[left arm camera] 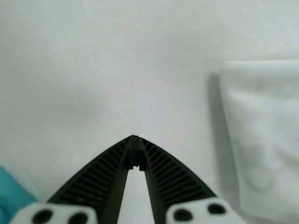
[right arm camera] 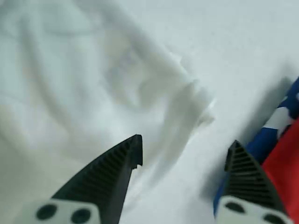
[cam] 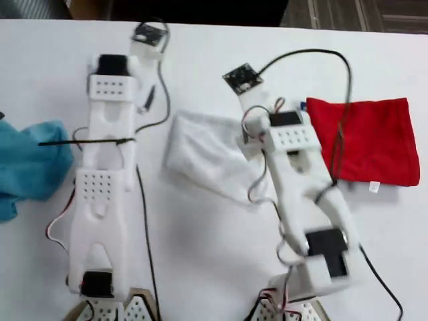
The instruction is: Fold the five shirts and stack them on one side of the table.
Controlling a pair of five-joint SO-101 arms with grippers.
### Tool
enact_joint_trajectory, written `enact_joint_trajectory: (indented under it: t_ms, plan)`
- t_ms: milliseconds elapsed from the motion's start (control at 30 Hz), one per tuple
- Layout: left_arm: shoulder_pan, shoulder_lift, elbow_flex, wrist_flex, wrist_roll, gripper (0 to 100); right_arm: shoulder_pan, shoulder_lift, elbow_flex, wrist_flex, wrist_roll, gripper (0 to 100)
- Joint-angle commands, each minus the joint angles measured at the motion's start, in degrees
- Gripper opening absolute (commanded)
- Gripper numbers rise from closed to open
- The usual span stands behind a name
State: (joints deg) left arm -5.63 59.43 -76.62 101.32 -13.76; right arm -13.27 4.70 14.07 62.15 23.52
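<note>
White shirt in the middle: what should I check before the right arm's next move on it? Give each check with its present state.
1. Right gripper open for a grasp: ok, jaws stand wide apart.
2. Right gripper placed over the white shirt: ok, it hangs above the shirt's edge.
3. Left gripper out of the way: ok, shut, over bare table beside the white shirt.
4. White shirt lying flat: not ok, it is rumpled.
5. Red shirt clear of the grasp: cannot tell, its edge lies right beside the right gripper.
6. All five shirts accounted for: cannot tell; white, red and a teal shirt are visible.
</note>
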Motion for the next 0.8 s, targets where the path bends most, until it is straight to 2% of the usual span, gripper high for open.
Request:
enact_joint_trajectory:
  t_ms: [0, 233, 433, 767]
  plan:
    - [-3.25, -1.05, -2.24, 1.05, -1.14, 3, 0.48, 6.73, -10.99, 7.34, -3.43, 29.7]
    - [-4.31, -0.53, -2.15, 0.97, -0.97, 3, -0.57, 12.79, -17.14, 12.09, -4.66, 29.7]
    - [-5.80, -0.44, -2.33, 0.88, -1.14, 3, 0.66, 19.21, -17.23, 13.85, -9.23, 29.7]
    - [-6.42, -0.44, -1.98, 0.88, -1.05, 3, -4.79, 24.84, -20.22, 17.27, -9.05, 29.7]
